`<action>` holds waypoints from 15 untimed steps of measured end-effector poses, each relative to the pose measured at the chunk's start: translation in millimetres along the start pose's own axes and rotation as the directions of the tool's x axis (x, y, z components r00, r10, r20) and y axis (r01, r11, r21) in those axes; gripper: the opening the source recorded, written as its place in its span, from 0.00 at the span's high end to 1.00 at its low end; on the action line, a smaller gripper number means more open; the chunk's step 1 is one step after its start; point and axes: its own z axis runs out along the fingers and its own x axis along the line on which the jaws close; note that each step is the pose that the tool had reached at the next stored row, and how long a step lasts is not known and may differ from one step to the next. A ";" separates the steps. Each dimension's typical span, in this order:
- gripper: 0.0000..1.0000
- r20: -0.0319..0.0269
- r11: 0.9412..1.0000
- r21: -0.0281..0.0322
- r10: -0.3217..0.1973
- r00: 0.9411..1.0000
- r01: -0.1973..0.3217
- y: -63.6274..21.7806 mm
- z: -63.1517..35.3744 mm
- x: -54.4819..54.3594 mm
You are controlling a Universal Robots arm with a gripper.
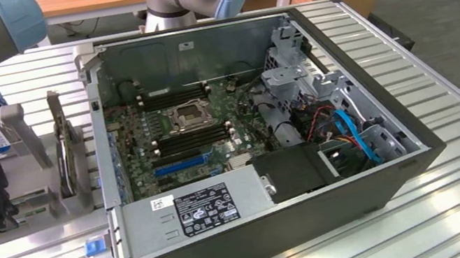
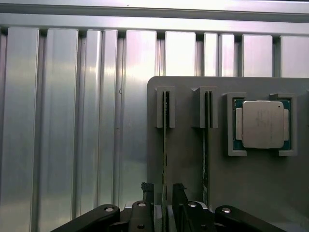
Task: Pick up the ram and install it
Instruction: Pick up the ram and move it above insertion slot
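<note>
Ram inside spread, downward-pointing claw

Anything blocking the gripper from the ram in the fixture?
Nothing visible. The open gripper straddles the thin green ram stick, which stands on edge in the grey plastic holder. The second stick, in the neighbouring slot, stands clear to one side.
</note>
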 end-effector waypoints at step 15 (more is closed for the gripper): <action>0.79 0.000 1.000 0.000 0.000 1.000 0.000 0.0 0.0 0.0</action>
